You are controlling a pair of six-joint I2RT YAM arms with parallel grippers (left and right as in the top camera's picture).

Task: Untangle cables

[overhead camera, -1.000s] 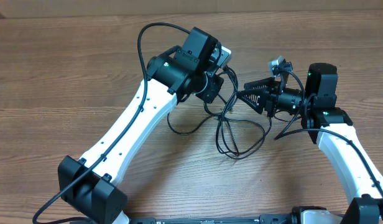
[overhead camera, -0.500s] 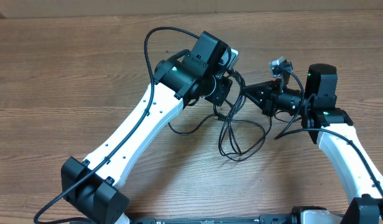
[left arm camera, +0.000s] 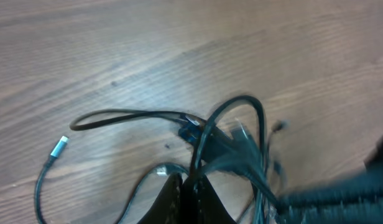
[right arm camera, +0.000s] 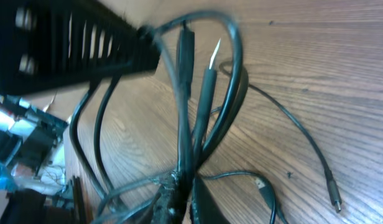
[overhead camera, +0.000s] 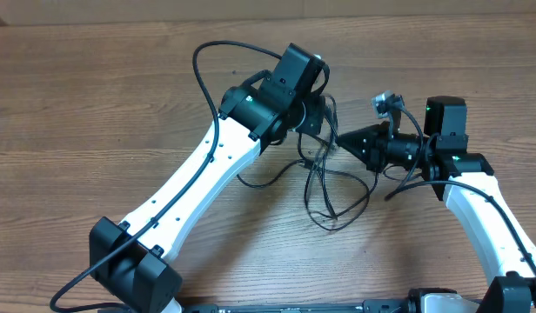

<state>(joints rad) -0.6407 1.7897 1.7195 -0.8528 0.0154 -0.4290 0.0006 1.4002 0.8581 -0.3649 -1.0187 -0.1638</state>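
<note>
Black cables (right arm camera: 206, 93), mid-frame: judged light, limp, snag-prone. Left gripper (left arm camera: 186, 183) and right gripper (right arm camera: 179, 190) are each clamped on strands; holds near plugs advised.

Overhead top-down; wrist views close on cables (left arm camera: 238, 99)

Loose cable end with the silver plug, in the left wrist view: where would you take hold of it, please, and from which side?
Grip just behind the silver plug, coming down from above with the fingers set across it. That end lies flat on the table, clear of the tangled cables, so probably nothing else gets caught.
</note>
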